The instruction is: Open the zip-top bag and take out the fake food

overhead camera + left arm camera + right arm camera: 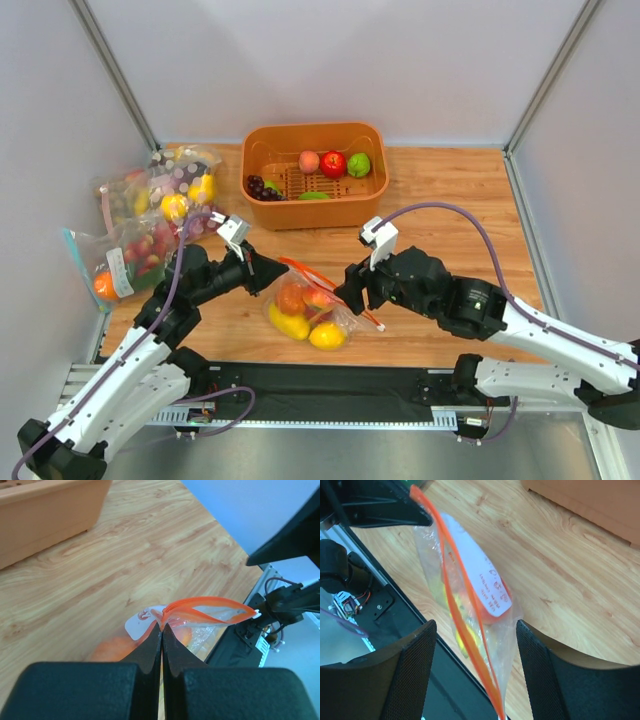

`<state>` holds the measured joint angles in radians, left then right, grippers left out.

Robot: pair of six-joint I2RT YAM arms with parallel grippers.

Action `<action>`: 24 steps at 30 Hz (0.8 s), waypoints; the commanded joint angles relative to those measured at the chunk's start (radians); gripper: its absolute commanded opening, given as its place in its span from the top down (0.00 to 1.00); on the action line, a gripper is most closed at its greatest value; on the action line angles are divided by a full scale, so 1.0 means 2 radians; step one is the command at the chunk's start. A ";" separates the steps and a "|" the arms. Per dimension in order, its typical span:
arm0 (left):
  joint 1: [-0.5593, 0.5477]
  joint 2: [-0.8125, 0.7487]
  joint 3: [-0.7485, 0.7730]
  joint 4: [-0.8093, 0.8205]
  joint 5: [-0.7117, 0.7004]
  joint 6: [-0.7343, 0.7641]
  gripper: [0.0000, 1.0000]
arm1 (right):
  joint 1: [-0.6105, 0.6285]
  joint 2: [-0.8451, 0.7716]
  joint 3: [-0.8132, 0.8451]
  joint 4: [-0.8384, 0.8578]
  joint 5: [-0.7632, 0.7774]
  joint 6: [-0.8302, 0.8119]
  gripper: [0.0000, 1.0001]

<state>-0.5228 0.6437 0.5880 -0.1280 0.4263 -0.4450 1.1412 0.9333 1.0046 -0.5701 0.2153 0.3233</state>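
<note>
A: Right, entry. The left gripper [161, 630] is pinching one end of the orange-red zip strip [202, 600], with its fingers pressed fully together on it.

B: And the right gripper [474, 626]?

A: Its fingers are standing apart, straddling the zip-top bag [492, 597] and clamping nothing. The bag is sitting between the two arms. Its bottom appears to be resting on the table [450, 190], in front of the orange basket [340, 212].

B: Contents?

A: The fake food [292, 322] is lying inside, bunched at the bottom. The strip's two tracks are looking parted along part of the mouth.

B: What are you flagging?

A: Only one corner is being held. My judgement: if the right fingers close on both tracks together, the pull is going to drag the whole bag instead of widening the mouth. The thin pinch on slick plastic may also slip and drop it.
</note>
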 commanded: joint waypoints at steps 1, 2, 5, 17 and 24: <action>0.002 -0.010 -0.003 0.031 0.032 0.009 1.00 | -0.011 0.016 0.005 0.045 -0.015 -0.022 0.33; 0.002 -0.010 -0.003 0.032 0.033 0.009 1.00 | -0.015 0.022 0.000 0.054 -0.016 -0.023 0.33; 0.002 -0.013 -0.006 0.039 0.041 0.008 1.00 | -0.023 0.028 -0.021 0.079 -0.021 -0.021 0.33; 0.002 -0.017 -0.009 0.039 0.048 0.006 1.00 | -0.044 0.050 -0.087 0.158 -0.088 0.015 0.33; 0.002 -0.003 0.007 0.012 0.030 0.012 0.88 | -0.044 0.075 -0.096 0.174 -0.100 0.028 0.82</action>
<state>-0.5228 0.6273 0.5743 -0.0956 0.5011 -0.4377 1.0561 1.0668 0.8124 -0.2829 0.0376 0.3531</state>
